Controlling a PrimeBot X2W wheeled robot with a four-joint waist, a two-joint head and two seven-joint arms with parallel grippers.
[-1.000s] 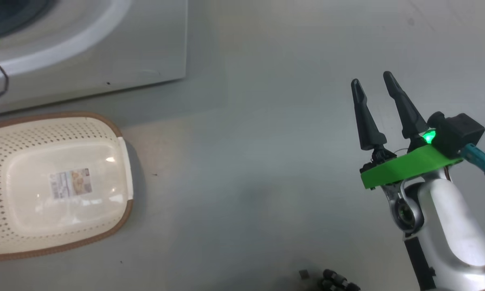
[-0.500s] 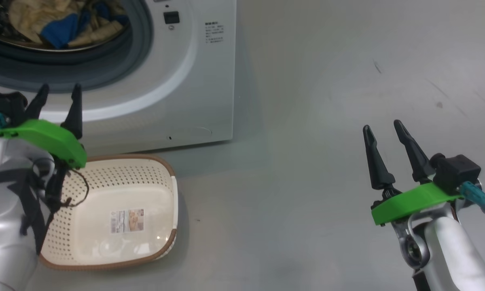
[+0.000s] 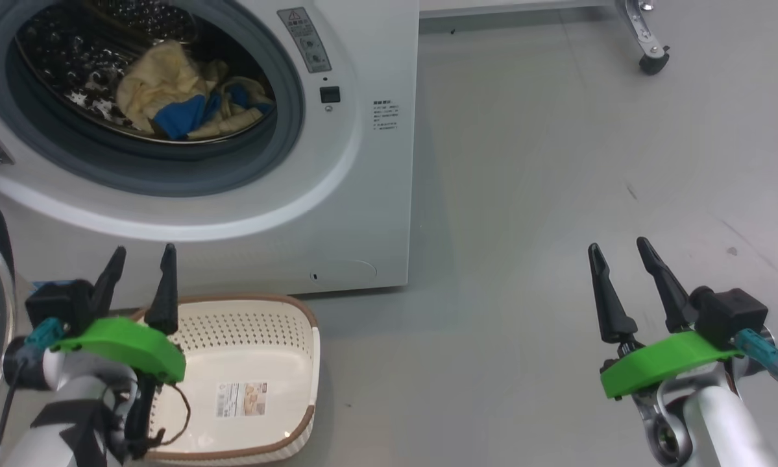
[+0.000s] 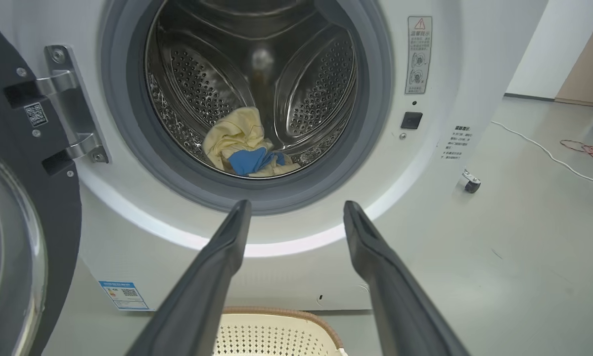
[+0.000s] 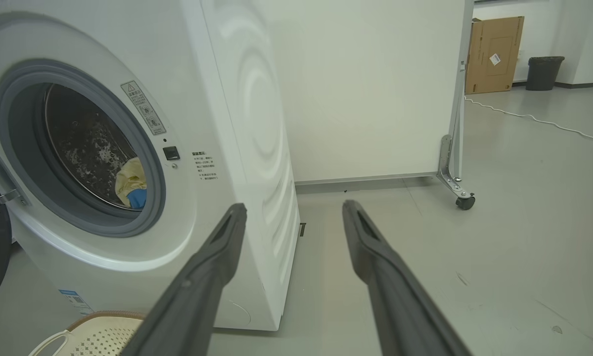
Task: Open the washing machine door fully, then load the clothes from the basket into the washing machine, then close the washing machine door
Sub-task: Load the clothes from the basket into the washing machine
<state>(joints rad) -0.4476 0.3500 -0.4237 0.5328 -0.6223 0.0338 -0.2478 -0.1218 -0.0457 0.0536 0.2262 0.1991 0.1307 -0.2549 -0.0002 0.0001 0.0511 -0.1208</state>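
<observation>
Left gripper (image 3: 143, 250) and right gripper (image 3: 617, 245) open, empty; door (image 4: 9, 237) open at left: its closing swing may clip the basket (image 3: 259, 324) or trap clothes (image 3: 181, 104) near the seal (image 3: 168, 175)

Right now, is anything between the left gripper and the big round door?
No, nothing visible. The washing machine door hangs open just left of the open left gripper, with clear space between them. The basket sits lower, out of the way.
</observation>
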